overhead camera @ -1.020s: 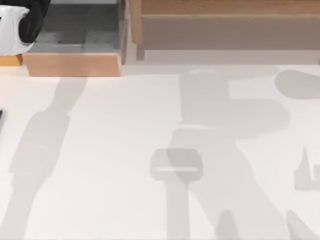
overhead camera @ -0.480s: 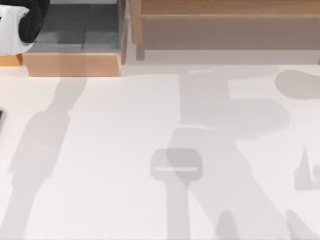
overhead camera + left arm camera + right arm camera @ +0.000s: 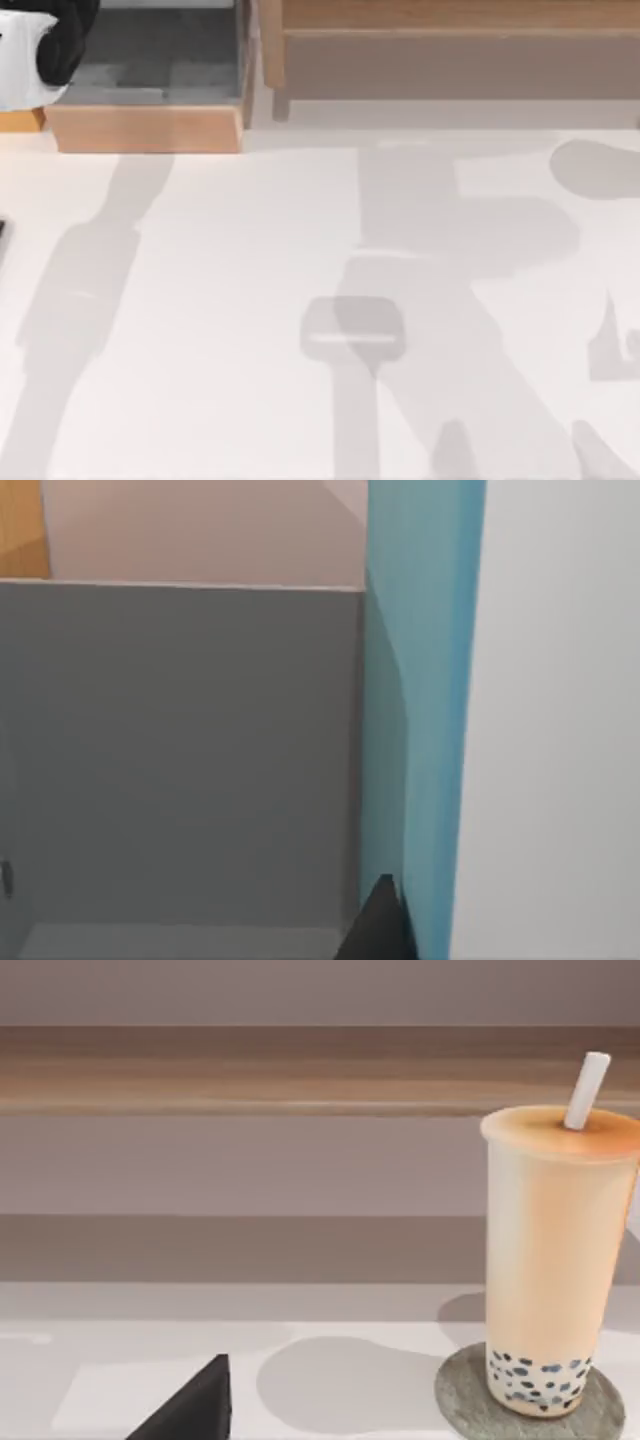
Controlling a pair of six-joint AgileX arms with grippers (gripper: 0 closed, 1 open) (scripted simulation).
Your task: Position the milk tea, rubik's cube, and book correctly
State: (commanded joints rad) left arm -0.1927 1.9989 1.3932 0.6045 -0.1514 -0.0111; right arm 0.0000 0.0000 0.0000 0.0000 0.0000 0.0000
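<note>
L arm [image 3: 35, 50] at table's 11 o'clock over wooden tray [image 3: 150, 125] | milk tea [image 3: 555, 1260] upright on coaster [image 3: 530, 1400], seems done | cube, book pending | jaws: can't tell

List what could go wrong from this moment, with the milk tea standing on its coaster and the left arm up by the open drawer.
1. The milk tea stands tall on a small round coaster, straw sticking up. A sideways nudge from the right arm could probably tip it.
2. The left arm is at the wooden drawer, close beside a blue panel. Any swing there may scrape the walls.
</note>
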